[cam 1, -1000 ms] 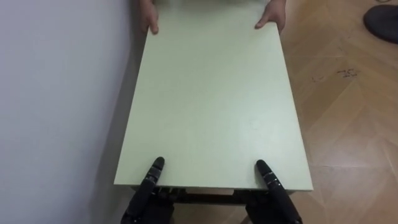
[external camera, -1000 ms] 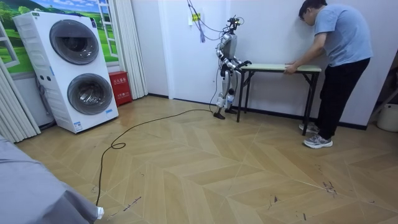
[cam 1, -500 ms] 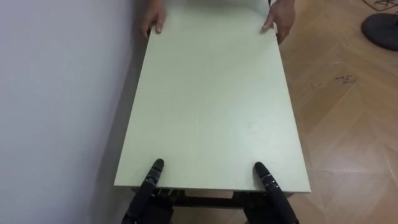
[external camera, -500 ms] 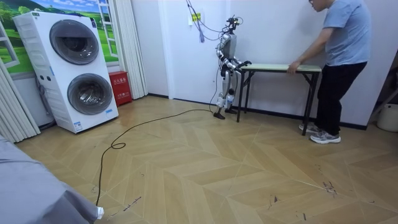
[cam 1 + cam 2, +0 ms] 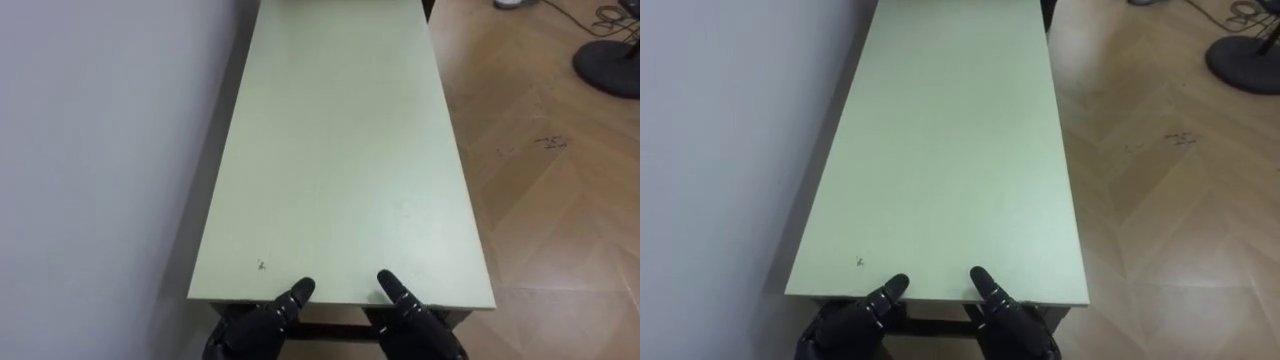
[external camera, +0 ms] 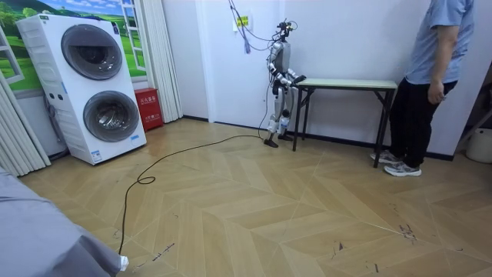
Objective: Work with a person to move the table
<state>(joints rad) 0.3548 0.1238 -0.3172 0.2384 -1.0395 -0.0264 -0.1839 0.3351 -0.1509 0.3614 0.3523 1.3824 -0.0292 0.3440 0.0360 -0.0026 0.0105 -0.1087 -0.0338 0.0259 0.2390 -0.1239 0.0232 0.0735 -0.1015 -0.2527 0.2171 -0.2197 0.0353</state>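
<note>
Tabletop (image 5: 340,150) stands lengthwise against wall (image 5: 90,150), legs on floor. Left hand (image 5: 262,322) and right hand (image 5: 412,320) are at near edge, thumbs on top. I see person (image 6: 430,77) standing at far end, arm hanging at side.

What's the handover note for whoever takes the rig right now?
Left hand: at the near edge of the table; whether it holds can't be read.
Right hand: same edge, close beside the left, same doubt.
Table: on its legs on the floor, long side along the wall.
Person: stands at the far end, hands off the table.
Done: table is down.
Left: check with the person whether this is the spot. If so, probably withdraw both hands; otherwise wait for them to take hold.
</note>
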